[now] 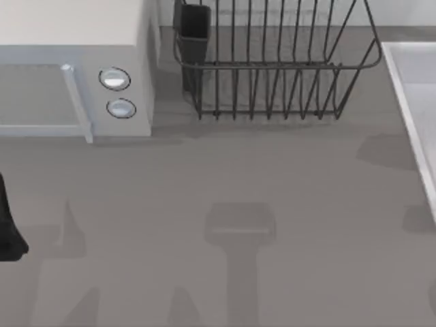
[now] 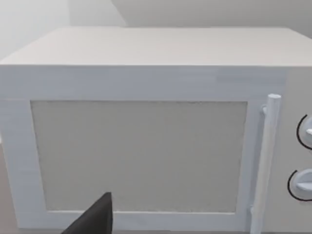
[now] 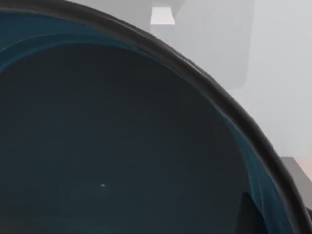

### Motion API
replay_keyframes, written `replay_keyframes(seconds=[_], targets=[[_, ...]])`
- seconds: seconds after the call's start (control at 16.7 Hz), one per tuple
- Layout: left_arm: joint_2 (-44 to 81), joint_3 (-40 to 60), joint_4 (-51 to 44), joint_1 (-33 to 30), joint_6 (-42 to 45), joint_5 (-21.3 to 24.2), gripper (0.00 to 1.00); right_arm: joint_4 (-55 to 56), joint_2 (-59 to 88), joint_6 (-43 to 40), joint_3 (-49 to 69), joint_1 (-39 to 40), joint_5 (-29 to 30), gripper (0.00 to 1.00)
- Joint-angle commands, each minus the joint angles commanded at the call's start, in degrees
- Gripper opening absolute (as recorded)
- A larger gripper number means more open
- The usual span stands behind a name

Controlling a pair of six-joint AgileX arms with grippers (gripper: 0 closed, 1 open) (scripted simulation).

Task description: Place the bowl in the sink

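The bowl sits very close under the right wrist camera, with a dark inside, a blue-teal band and a thin dark rim. A dark finger of my right gripper lies against its inner wall near the rim, gripping it. Pale grey-white surfaces lie behind the bowl. In the top view the sink, pale with a raised white rim, runs along the right edge, partly cut off. My left gripper is parked at the left edge, facing the microwave door.
A white microwave with two round knobs stands at the back left, its door shut. A dark wire dish rack stands at the back middle, just left of the sink. Grey countertop spans the front.
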Motion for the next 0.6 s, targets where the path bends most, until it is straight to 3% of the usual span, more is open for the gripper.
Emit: replay_keyframes(seconds=[0.3,0.6], targets=[[0.0,0.0,0.0,0.0,0.0,0.0,1.00,17.1,14.3,-0.1,-2.6,0.2,0.4,0.00],[0.0,0.0,0.0,0.0,0.0,0.0,1.00,20.2,17.2,-0.1,-3.2,0.3,0.5,0.00]])
